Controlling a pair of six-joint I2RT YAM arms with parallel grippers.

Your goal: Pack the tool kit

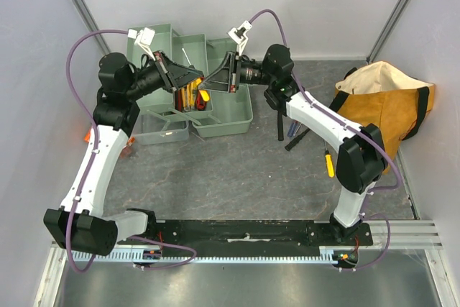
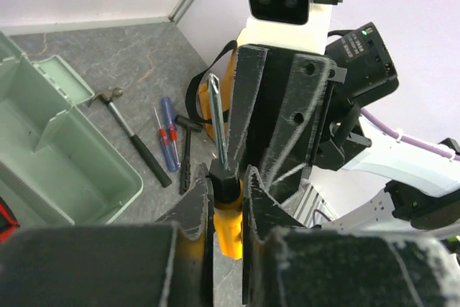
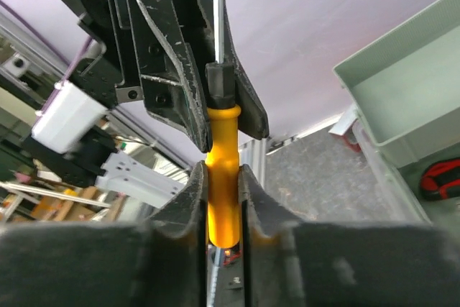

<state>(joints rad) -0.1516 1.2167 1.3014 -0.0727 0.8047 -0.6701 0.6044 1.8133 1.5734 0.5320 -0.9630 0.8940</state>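
A yellow-handled screwdriver (image 1: 204, 95) hangs in the air over the open pale green toolbox (image 1: 228, 116). Both grippers are shut on it. My left gripper (image 1: 195, 79) clamps the handle by its black collar (image 2: 224, 181), with the steel shaft (image 2: 215, 120) pointing to the back. My right gripper (image 1: 213, 81) clamps the yellow handle (image 3: 223, 177) nearer its end. In the right wrist view the left fingers (image 3: 183, 62) sit just above my own. Red and yellow tools (image 1: 190, 98) lie in a toolbox tray.
A hammer (image 2: 133, 134), blue and red screwdrivers (image 2: 169, 134) and a black tool (image 2: 185, 156) lie on the table right of the toolbox. Another yellow screwdriver (image 1: 329, 163) lies by the right arm. An orange-tan bag (image 1: 381, 106) sits at far right.
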